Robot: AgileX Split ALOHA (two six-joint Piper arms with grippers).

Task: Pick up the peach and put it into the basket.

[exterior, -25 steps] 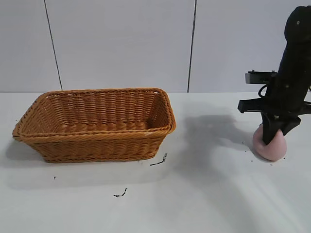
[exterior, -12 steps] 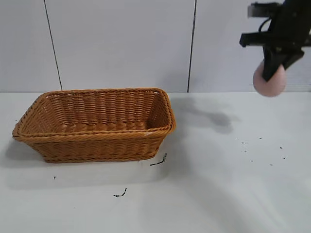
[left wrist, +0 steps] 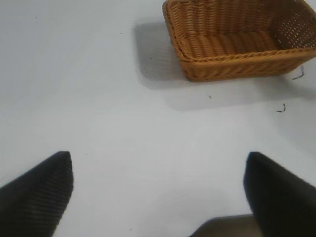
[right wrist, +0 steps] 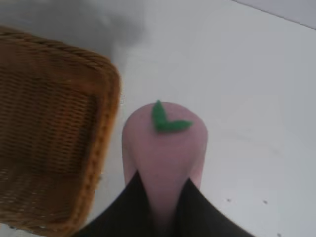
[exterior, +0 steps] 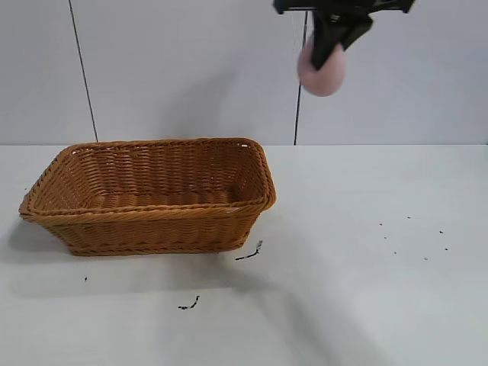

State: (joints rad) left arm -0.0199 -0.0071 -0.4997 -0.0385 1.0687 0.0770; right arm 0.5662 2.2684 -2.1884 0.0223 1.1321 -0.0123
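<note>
My right gripper (exterior: 329, 49) is shut on the pale-pink peach (exterior: 322, 70) and holds it high in the air, to the right of the basket's right end. In the right wrist view the peach (right wrist: 165, 153) shows a small green leaf and sits squeezed between the two black fingers (right wrist: 126, 207), with the basket's rim (right wrist: 106, 128) beside it below. The orange-brown wicker basket (exterior: 152, 217) stands on the white table at the left, with nothing in it. My left gripper (left wrist: 158, 190) is open and holds nothing, above bare table, with the basket (left wrist: 237, 61) farther off.
Small dark specks and scraps lie on the white table (exterior: 343, 290), near the basket's front right corner (exterior: 250, 253) and at the right (exterior: 415, 240). A grey panelled wall stands behind.
The right gripper has lifted the peach off the table at the right, raised it high, and carried it left towards the basket. The basket has not moved.
</note>
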